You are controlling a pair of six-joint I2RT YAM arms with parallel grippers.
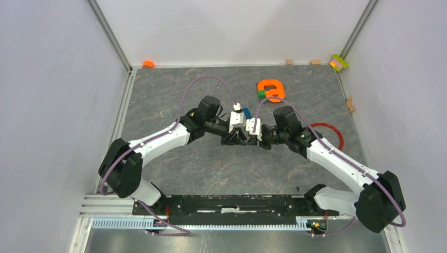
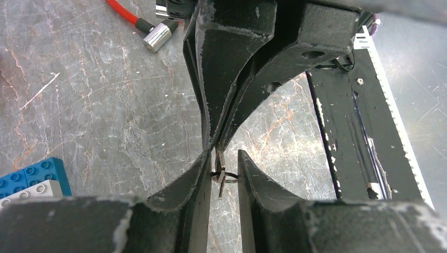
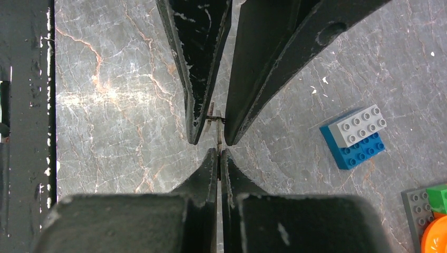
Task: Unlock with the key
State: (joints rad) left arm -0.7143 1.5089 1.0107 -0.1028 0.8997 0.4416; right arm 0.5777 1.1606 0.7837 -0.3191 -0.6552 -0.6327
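Note:
The key [image 2: 220,174] is a tiny thin silver bunch on a small ring, held above the table where the two grippers meet tip to tip. My right gripper [image 3: 219,153] is shut on one thin key blade; it also shows in the top view [image 1: 256,139]. My left gripper [image 2: 223,158] is open, its two fingers standing either side of the hanging ring and blade. In the right wrist view the key [image 3: 217,124] shows between the left fingers. In the top view the left gripper [image 1: 238,138] faces the right one at the table's middle. The cable lock is in view.
A red cable [image 1: 329,129] lock with a metal lock cylinder [image 2: 158,36] lies right of the grippers. A blue and grey brick [image 3: 356,136] lies close by. An orange piece [image 1: 270,89] with a green brick sits further back. A black rail [image 1: 237,205] runs along the near edge.

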